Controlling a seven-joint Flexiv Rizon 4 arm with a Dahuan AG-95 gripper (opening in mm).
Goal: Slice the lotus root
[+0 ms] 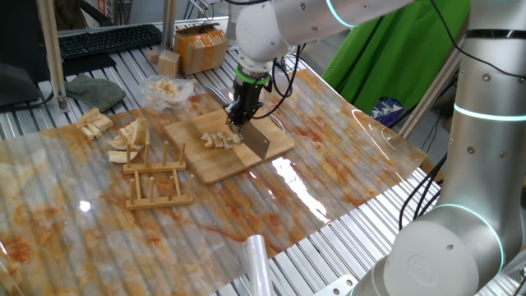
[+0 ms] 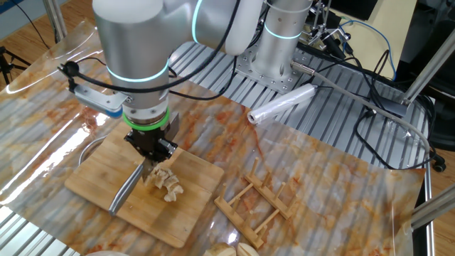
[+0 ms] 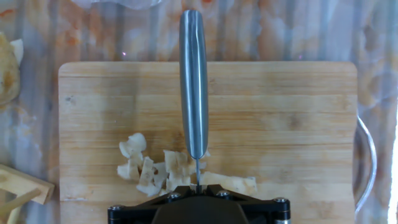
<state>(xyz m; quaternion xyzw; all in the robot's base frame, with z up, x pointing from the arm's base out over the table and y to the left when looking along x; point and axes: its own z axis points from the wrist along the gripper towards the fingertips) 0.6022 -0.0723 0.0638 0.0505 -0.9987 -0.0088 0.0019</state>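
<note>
Gripper [image 1: 239, 123] pointing down over wooden board [image 1: 215, 167], clamped shut on knife [image 1: 257, 140]. Lotus root [image 3: 163, 172] in cut cream bits on board, beside blade (spine-on in hand view, flat face visible only from one fixed view). Wooden rack [image 2: 258, 203] near board on tabletop [image 2: 334, 178]; plastic roll [image 2: 281, 105] seen whole only in other fixed view.

Green cloth [image 1: 403, 49] behind slatted table [image 1: 345, 247]

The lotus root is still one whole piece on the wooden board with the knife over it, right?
Not whole. The hand view shows the lotus root already cut into several small bits. They do lie on the wooden board with the knife over them.
</note>
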